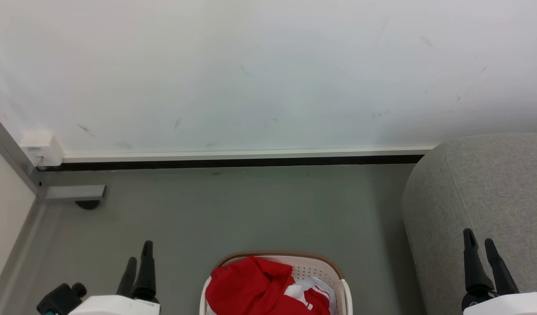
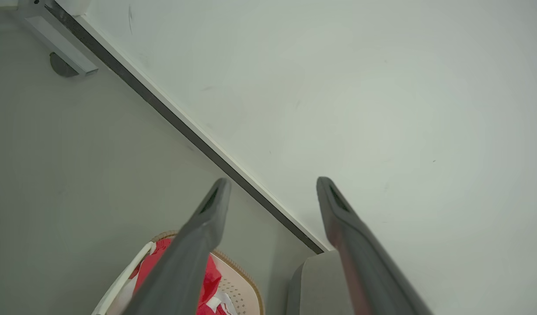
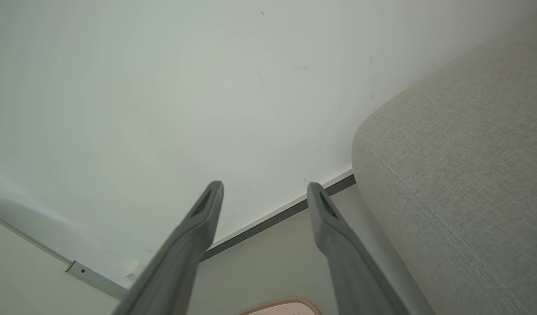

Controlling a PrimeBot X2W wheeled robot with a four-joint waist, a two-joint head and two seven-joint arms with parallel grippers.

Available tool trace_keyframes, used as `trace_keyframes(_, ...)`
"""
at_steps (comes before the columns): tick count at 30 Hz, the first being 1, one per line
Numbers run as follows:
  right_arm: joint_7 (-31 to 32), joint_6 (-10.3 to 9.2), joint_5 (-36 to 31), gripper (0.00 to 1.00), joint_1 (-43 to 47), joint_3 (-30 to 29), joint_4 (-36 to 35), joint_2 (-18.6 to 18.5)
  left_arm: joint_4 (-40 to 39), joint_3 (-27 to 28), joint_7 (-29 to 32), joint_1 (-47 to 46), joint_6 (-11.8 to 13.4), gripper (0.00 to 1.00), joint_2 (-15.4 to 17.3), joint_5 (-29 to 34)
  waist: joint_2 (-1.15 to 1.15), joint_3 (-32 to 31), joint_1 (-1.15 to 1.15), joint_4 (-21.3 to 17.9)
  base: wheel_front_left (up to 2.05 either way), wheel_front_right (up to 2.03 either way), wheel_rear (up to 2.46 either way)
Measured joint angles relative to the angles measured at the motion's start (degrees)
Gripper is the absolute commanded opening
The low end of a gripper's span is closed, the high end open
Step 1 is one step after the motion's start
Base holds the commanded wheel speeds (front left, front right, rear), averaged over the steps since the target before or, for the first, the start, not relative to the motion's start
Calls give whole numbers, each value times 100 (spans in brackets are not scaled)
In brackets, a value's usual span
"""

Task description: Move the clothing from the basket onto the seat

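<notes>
Emptiness marks both hands: the left gripper point(image 1: 138, 253), at the lower left of the head view, has its two dark fingers spread apart with nothing between them, and the right gripper point(image 1: 479, 238), at the lower right, is just as open and bare. Both point up the frame towards the pale wall point(image 1: 268, 74), well apart from anything they might take. Between them, at the bottom centre, sits the basket point(image 1: 278, 254), its near part cut off by the frame's lower edge. The clothing point(image 1: 251, 284) is heaped inside it, a red mass with a white piece showing at the lower right of the pile. The seat point(image 1: 482, 183) rises along the right edge, behind the right gripper, with a strip of grey floor point(image 1: 251, 205) between it and the basket. Nothing looks moved yet. The likely trouble lies in the reach down. With the basket half out of frame, a finger could strike the brown rim or a perforated wall and shove or tip it. The garments also lie tangled, so a shallow pinch may drag out a second piece that drops on the floor short of the seat.
</notes>
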Motion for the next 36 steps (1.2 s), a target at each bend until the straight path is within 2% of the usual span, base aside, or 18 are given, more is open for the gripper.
trace_keyframes(20,-341,0,-1383,100,7,43,-60,-66,-177,-134,-347,87,133,100,5,1552,0,-14,0,-1,0,0,0)
trace_keyframes(36,-576,0,-2107,100,2,25,-18,-82,-326,-282,-568,160,146,100,32,2908,0,34,0,37,0,0,0)
